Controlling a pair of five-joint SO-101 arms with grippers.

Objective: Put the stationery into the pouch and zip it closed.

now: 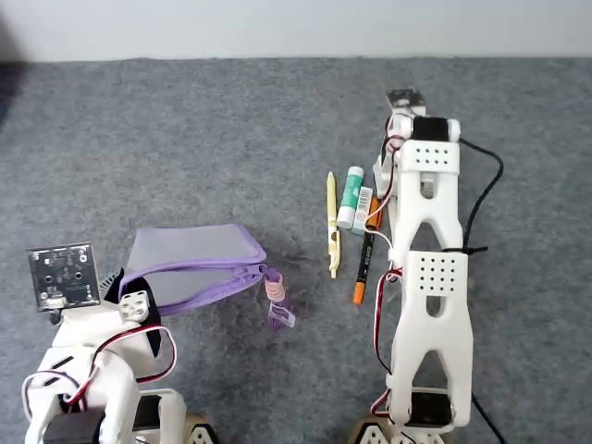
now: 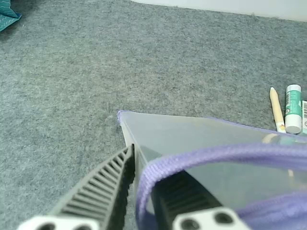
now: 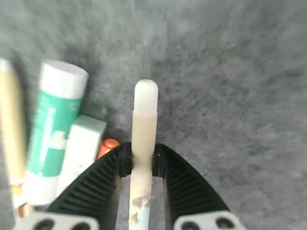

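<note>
– Right gripper [image 3: 141,160] is clamped on a pale pen [image 3: 144,110], pinching the barrel some way back from the rounded tip. Whether the pen is off the tabletop [image 1: 185,139] cannot be told.

– And the rest of the stationery?

– Just beside it: a green-and-white glue stick [image 3: 53,124], a small eraser [image 3: 81,148], an orange cap [image 3: 108,146] peeking out by the eraser, and a yellow pencil [image 3: 12,124]. All lie close together, well apart from the pouch [image 1: 190,254].

– What holds the pouch?

– The left gripper [image 2: 141,165], closed on the wall near one corner, one finger inside and one outside. The purple zip edge stands up and the mouth is open.

– So what would make the carry go well?

– Probably a straight lift first, so the pen doesn't drag its neighbours. Then the pen should cross toward the open end by the left gripper, enter tip first and roughly along the pouch's length, and be released only once most of the barrel is past the zip edge. The left arm ought to prop the mouth open; if it sags, the pen could catch on the rim.
</note>
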